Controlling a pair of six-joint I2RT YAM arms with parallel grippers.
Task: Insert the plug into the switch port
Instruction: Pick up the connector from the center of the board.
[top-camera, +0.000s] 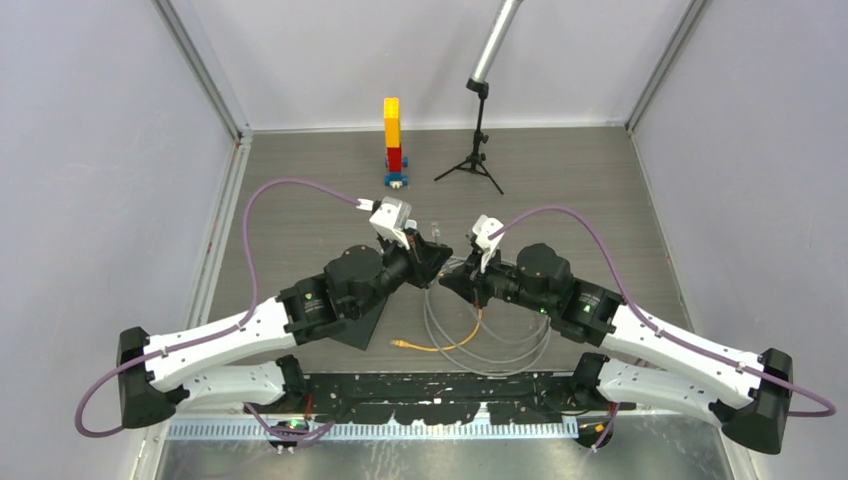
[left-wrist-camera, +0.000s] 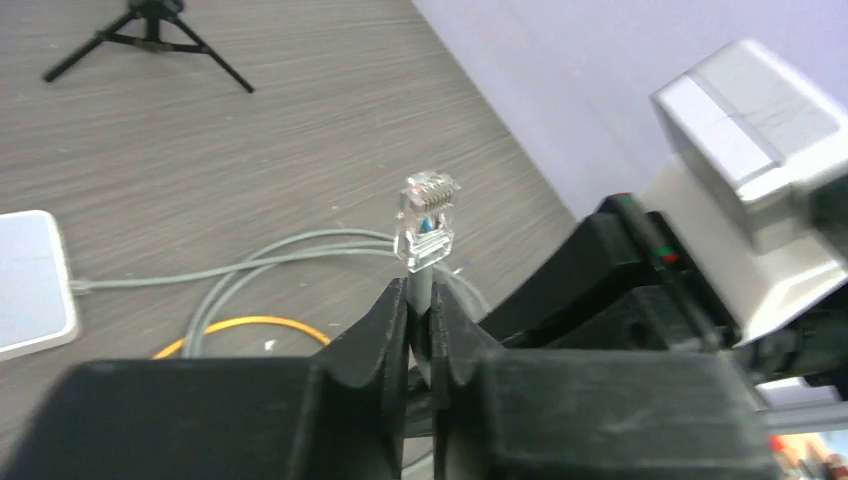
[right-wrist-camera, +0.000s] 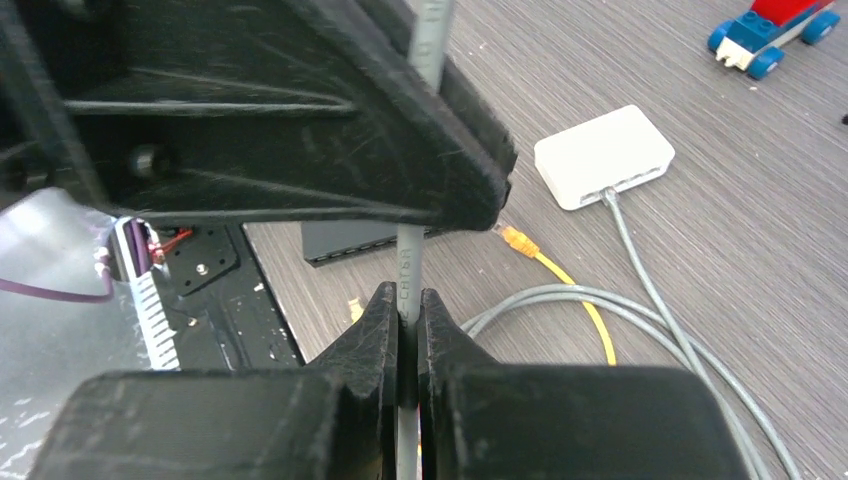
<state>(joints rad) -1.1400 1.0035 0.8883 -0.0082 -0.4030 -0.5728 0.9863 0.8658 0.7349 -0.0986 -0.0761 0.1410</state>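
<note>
Holding the clear RJ45 plug (left-wrist-camera: 428, 222) well apart from the white switch (right-wrist-camera: 603, 155), the left claw (left-wrist-camera: 420, 295) is clamped on the grey cable (left-wrist-camera: 421, 283) just beneath the plug, the right claw (right-wrist-camera: 405, 300) pinching that cable lower. A twist in the cable could misalign plug and switch port (right-wrist-camera: 625, 182).

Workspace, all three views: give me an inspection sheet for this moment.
Surface: grey wood-grain table.
Job's things: clear plug raised, not inserted; white box flat on table.
Clutter: block tower, tripod.
Grippers: left gripper and right gripper both shut on grey cable.
Cables: grey cable loops on table, one end in white box; yellow cable loose.
Surroundings: pale walls.
</note>
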